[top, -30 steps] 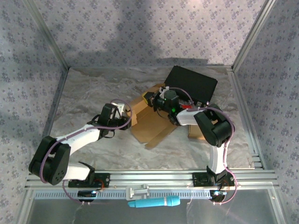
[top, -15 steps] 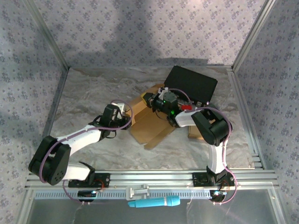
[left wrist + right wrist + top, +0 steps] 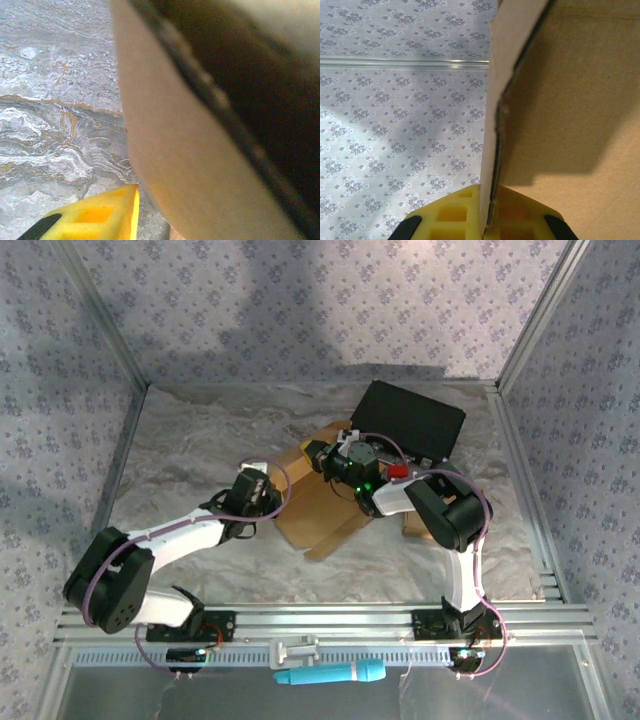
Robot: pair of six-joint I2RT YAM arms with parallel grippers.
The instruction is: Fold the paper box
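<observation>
Top external: paper box (image 3: 315,510); tan cardboard; flaps splayed, partly flat

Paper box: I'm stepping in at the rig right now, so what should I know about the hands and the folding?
Hands: the right hand is shut on the edge of a cardboard flap. The left hand sits at the left edge of the paper box, with a panel close against it; at least partly open; whether it is closing, cannot tell.
Box: mid-table, partly raised, flaps spread.
Done: one flap gripped.
Left: fold the walls and flaps into shape.
</observation>
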